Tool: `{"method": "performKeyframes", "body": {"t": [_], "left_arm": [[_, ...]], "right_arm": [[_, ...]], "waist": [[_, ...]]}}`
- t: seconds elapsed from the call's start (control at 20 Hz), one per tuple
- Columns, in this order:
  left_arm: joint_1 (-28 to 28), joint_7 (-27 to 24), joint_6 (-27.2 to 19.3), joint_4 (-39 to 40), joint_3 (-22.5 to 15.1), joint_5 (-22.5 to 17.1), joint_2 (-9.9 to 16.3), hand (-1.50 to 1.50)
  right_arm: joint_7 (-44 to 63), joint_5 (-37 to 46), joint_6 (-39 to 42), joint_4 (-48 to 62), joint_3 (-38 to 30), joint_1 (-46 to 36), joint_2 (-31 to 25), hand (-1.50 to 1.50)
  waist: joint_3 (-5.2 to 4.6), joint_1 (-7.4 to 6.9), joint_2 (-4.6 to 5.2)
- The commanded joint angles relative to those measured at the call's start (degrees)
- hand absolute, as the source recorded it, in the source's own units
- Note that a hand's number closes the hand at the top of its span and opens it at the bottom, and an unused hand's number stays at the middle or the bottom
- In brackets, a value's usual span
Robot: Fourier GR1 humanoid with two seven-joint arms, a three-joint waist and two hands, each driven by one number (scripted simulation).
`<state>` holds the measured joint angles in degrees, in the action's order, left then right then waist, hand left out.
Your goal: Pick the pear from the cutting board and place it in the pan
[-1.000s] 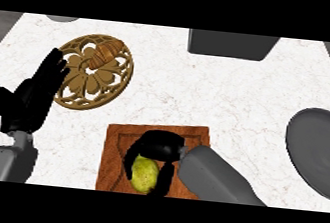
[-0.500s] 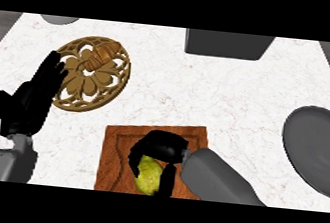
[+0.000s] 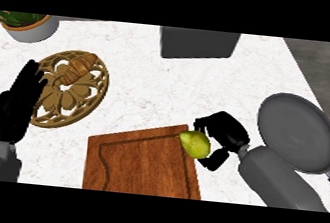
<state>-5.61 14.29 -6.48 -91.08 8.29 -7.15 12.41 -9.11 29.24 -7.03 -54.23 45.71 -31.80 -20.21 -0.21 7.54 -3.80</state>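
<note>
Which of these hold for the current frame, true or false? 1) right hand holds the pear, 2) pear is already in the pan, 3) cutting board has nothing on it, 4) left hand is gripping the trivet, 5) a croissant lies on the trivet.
1) True: the right hand curls round the pear.
2) False: the pear is held at the cutting board's right edge, short of the pan.
3) True.
4) False: the left hand rests open beside the trivet, holding nothing.
5) True: the croissant lies on its upper part.
</note>
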Motion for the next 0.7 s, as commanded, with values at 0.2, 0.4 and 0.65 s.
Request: {"method": "performKeyframes", "body": {"t": [0.2,0.4,0.65], "left_arm": [[1.83,0.16,-0.8,-0.69,2.41,-0.49,1.01,0.0],[3.57,-0.23,-0.69,-1.79,1.87,-0.48,0.23,0.0],[4.55,-1.2,1.06,-3.64,0.9,-0.85,0.31,0.0]], "right_arm": [[9.42,7.74,-12.78,-19.18,-4.9,1.51,-13.93,1.5],[16.14,8.38,-11.49,-31.92,-6.37,5.57,-19.21,1.5],[25.51,5.35,-9.46,-48.46,-12.44,12.43,-28.08,1.5]], "waist": [[-0.21,3.77,-0.79],[-0.19,2.78,-0.03],[-0.05,0.51,1.27]]}}
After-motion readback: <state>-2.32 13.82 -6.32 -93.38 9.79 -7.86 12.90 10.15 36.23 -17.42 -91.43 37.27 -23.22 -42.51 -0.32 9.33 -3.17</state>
